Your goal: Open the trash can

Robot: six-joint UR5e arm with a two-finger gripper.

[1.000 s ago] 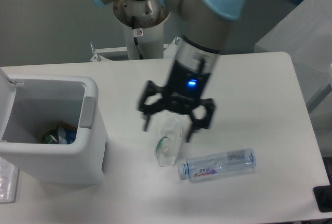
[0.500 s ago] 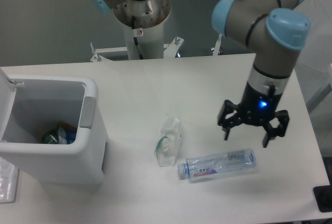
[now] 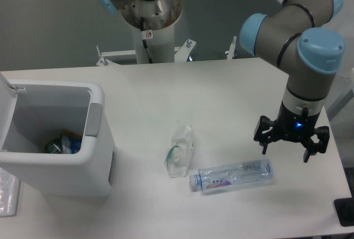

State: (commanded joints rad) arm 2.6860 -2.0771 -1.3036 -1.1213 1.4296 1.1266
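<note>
The trash can stands at the left edge of the table with its flat lid swung up and back on the far left side, so the interior is exposed; the grey push tab sits on the rim facing the table centre; judged from this, the opening step is already complete and no further contact with the bin appears to be required. The bin is a boxy white plastic moulding with rounded corners and smooth matte walls; some coloured refuse lies at the bottom, too small to identify. Over the last several seconds the gripper has travelled from above the middle of the table to the right side, well apart from the bin, which is unchanged; this reads as a withdrawal after the task rather than an approach. The gripper is black, with a blue indicator light on its body, its fingers spread and nothing between them; it hangs high above the table, off to the right of the clear plastic bottle, which lies on its side, cylindrical, glossy and transparent, with a label band near its cap end. Left of the bottle lies a crumpled clear plastic wrapper, thin, creased and irregular in outline. The table surface is plain white, smooth and rounded at its corner.
</note>
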